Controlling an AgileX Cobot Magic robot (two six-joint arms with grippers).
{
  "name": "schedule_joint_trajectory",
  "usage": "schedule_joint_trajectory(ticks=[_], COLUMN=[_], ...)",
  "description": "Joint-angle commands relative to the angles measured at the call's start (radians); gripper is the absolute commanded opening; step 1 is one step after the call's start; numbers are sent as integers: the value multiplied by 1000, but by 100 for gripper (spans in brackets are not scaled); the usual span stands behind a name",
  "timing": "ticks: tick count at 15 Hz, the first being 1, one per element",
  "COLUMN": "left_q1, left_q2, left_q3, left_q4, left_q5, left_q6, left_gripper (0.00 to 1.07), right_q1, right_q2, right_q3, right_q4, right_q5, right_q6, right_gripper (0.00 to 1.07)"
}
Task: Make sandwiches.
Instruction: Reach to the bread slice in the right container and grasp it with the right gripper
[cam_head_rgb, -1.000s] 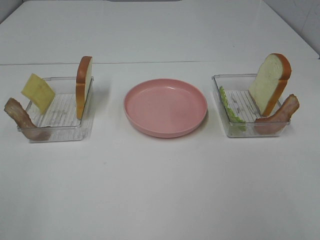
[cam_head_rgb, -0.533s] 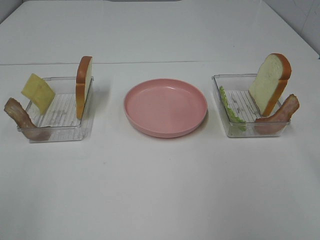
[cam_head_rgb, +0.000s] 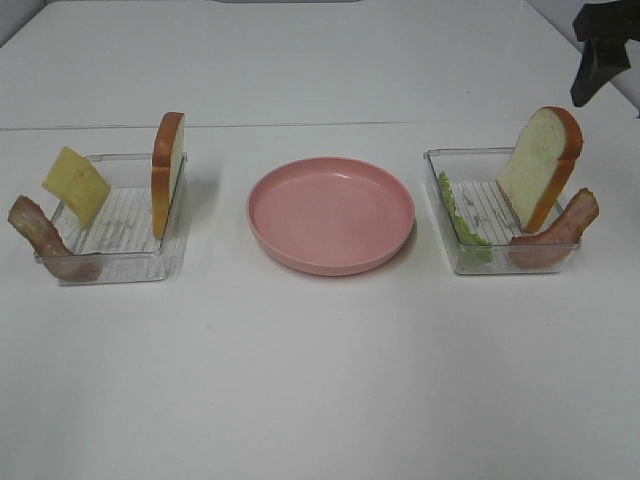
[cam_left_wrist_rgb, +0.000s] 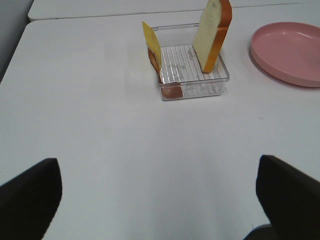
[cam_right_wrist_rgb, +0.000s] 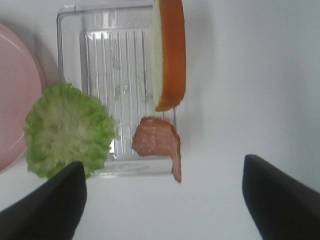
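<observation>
One right pincer (cam_head_rgb: 598, 52), newly visible

The exterior high camera looks down from the front over the whole table (cam_head_rgb: 320, 380). The left wrist camera views the left tray (cam_left_wrist_rgb: 195, 90) obliquely from well back; the right wrist camera looks straight down, close, onto the right tray (cam_right_wrist_rgb: 115, 65). Both also catch an edge of the pink plate (cam_left_wrist_rgb: 290, 50).

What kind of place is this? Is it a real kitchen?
Probably not a kitchen. It looks more like a robot practice bench: a bare white table, toy bread and bacon propped in clear trays beside a pink plate, and the black right gripper nearby.
</observation>
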Motion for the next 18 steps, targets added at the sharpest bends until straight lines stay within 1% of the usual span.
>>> schedule_joint_trajectory(ticks=[1, 2, 3, 6, 9, 11, 12, 13, 14, 15, 16, 18], left_q1=[3, 3, 3, 3, 3, 3, 3, 3, 3, 3, 3, 3], left_q2=[-15, -15, -15, -15, -15, -15, -15, -15, -15, -15, -15, -15], left_q3=[3, 3, 3, 3, 3, 3, 3, 3, 3, 3, 3, 3], left_q4=[-7, -7, -7, -7, -7, -7, -7, -7, -7, -7, -7, -7], left_q5=[-3, -3, -3, -3, -3, -3, -3, -3, -3, -3, -3, -3], left_q6=[-4, -4, -4, -4, -4, -4, -4, -4, -4, -4, -4, -4], left_gripper=[100, 100, 100, 100, 100, 100, 100, 100, 100, 100, 100, 100], right_q1=[-7, -7, -7, -7, -19, -20, -20, -20, -20, -20, -20, -20], right_q2=[141, 226, 275, 402, 485, 496, 496, 500, 502, 503, 503, 503], right_q3=[-145, -225, -272, -344, -350, -350, -350, -350, -350, -350, -350, -350], right_q4=[13, 15, 15, 27, 69, 54, 54, 54, 43, 28, 5, 6], right_q5=[35, 41, 47, 43, 26, 19, 12, 10, 7, 8, 7, 8], right_q6=[-38, -49, -54, -80, -110, -105, -100, -96, -65, -52, -44, -44], right_gripper=[82, 82, 82, 82, 82, 76, 67, 59, 43, 28, 0, 0])
